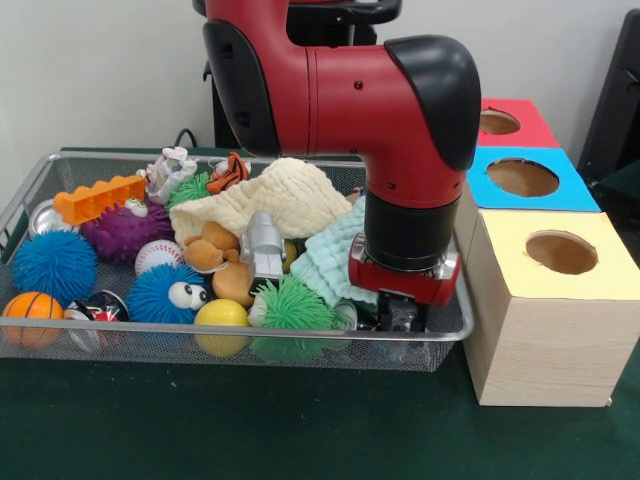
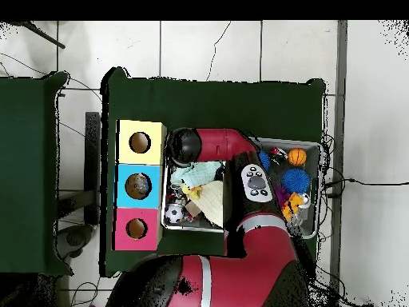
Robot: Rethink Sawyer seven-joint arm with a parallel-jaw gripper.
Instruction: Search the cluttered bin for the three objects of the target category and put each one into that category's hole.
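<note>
In the front view, at the left of the wire bin (image 1: pixel 20 205) lie an orange basketball (image 1: pixel 32 306), a blue spiky ball (image 1: pixel 52 264), an orange toy block (image 1: pixel 98 198) and a purple spiky ball (image 1: pixel 125 233). Next come a baseball (image 1: pixel 157 255), a blue googly-eyed ball (image 1: pixel 165 293), a yellow ball (image 1: pixel 222 314) and a green spiky ball (image 1: pixel 292 303). A cream cloth (image 1: pixel 275 198) and a mint cloth (image 1: pixel 335 260) cover the middle. My tool (image 1: pixel 398 318) is down in the bin's right corner, beside the mint cloth; I cannot tell whether it is released or clenched. Right of the bin on the green worktop (image 1: pixel 250 430) stand the yellow box (image 1: pixel 550 300), blue box (image 1: pixel 525 180) and red box (image 1: pixel 510 122), each with a round hole.
</note>
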